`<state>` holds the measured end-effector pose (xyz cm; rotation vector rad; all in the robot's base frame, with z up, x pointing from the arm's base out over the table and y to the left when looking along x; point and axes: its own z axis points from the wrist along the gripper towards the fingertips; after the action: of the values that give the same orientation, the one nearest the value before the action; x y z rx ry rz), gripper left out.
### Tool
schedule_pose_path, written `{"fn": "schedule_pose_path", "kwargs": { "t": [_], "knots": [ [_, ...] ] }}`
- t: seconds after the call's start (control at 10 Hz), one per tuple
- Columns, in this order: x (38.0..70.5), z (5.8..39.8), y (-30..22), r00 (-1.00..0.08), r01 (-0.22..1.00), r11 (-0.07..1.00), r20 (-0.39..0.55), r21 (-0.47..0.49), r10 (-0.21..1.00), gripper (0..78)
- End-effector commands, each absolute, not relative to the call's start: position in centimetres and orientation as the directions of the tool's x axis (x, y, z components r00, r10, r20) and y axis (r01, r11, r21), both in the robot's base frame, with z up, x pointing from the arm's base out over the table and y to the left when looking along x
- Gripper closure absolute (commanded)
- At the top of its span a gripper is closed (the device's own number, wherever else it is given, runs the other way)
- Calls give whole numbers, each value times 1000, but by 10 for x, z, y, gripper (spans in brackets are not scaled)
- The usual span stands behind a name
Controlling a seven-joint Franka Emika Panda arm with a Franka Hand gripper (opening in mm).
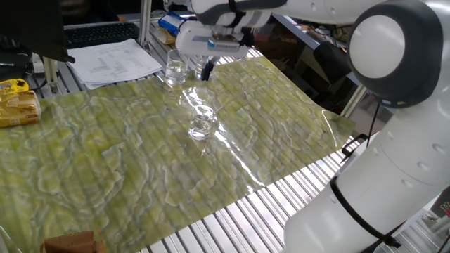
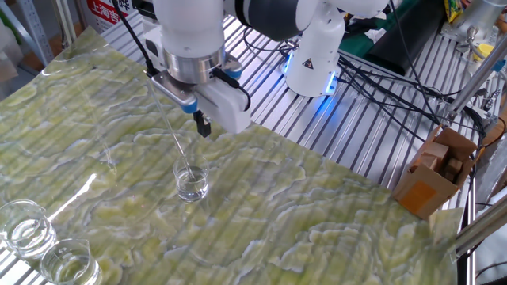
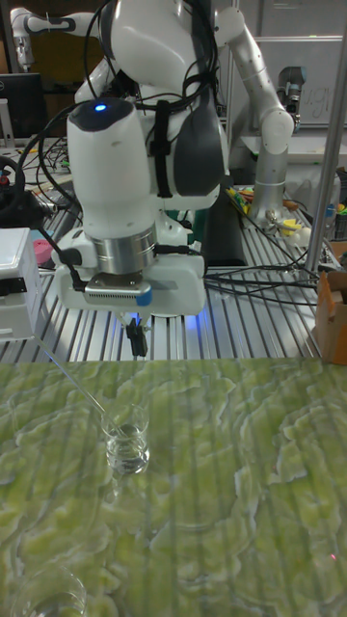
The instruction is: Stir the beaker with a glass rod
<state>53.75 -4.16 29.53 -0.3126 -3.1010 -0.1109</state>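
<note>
The beaker point(image 1: 202, 124) point(image 2: 192, 184) point(image 3: 127, 450) is small and clear and stands on the green mat. The glass rod point(image 2: 169, 127) point(image 3: 81, 389) point(image 1: 220, 107) leans in it with its lower end inside and its upper end free; nothing holds it. My gripper point(image 2: 203, 126) point(image 1: 206, 71) point(image 3: 138, 341) hangs above and behind the beaker, apart from both beaker and rod. Its dark fingers are pressed together with nothing between them.
Two larger clear beakers point(image 2: 28, 226) point(image 2: 71, 262) stand together near one mat edge; both of them point(image 1: 176, 70) are well away from the gripper. Papers point(image 1: 116, 60) and yellow packets point(image 1: 17, 105) lie beyond the mat. A cardboard box point(image 2: 434, 172) sits on the slatted table.
</note>
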Motion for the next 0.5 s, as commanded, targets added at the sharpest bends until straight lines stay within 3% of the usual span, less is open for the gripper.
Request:
{"fn": "schedule_pose_path", "kwargs": {
  "t": [0.1, 0.5],
  "knots": [
    [536, 286, -46, -977, 212, 974, -5, 83, 213, 776],
    [536, 287, -44, -966, 255, 965, 49, 65, 252, 776]
  ]
}}
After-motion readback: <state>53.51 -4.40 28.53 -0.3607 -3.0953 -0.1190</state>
